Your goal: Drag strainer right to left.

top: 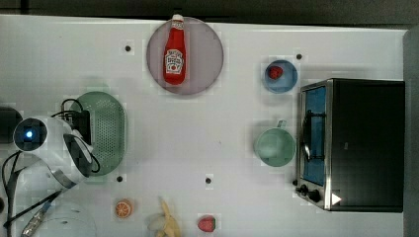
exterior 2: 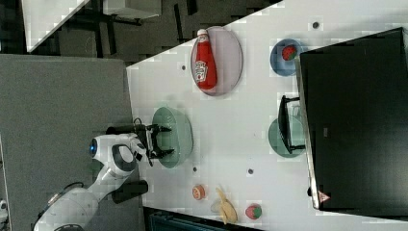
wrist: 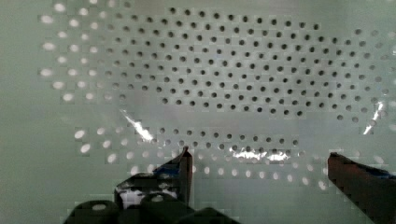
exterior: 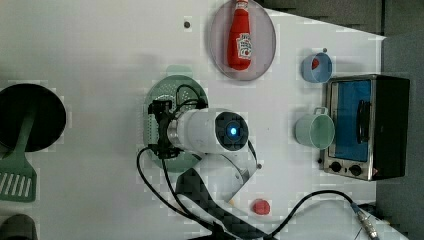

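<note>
White surface [top: 207, 143] all round; the strainer [top: 106, 131] sits toward nine o'clock in the top view, with the tool [exterior 2: 161, 140] spread wide over its near wall. Better to hook one finger inside the rim, then drag slow and level.

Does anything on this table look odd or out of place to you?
Only one thing stands out: a ketchup bottle lies flat on a plate instead of standing. Nothing looks spilled or broken; the strainer sits upright.
</note>
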`<state>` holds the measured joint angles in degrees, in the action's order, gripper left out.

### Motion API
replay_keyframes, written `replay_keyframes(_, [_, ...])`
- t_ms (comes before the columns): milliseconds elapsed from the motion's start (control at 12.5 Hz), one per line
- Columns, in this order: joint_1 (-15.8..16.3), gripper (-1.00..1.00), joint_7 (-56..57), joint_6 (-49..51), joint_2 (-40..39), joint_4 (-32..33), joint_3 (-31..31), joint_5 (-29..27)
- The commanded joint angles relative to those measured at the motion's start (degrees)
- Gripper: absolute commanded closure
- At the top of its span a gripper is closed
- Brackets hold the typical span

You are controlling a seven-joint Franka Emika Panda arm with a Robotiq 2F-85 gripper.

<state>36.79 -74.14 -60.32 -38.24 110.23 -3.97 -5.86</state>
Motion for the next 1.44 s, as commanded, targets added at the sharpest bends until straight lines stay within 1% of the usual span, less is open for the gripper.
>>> replay_keyframes(80, [1.4,-1.00,-2.8,0.6,-0.1,-0.7,0.0,-0.6])
replay_keyframes(320, [1.6,-1.00,-6.3,0.4,-0.5,-1.7,0.0,-0.5])
replay_keyframes(480, [1.6,-1.00,-4.9,1.9,0.3,-2.0,0.4,0.0])
replay_keyframes(560, [1.5,-1.00,-2.4,3.3,1.6,-1.8,1.0,0.7])
replay_keyframes(720, [1.5,-1.00,5.1,10.6,6.2,-1.5,2.9,0.9])
replay_keyframes(960, [1.3,-1.00,21.5,18.7,15.8,-1.3,7.1,1.0])
replay_keyframes(1120, [1.2,-1.00,30.4,24.7,22.6,-1.2,10.9,1.0])
replay_keyframes(1440, [0.6,-1.00,43.0,34.7,35.6,-1.5,20.5,1.8])
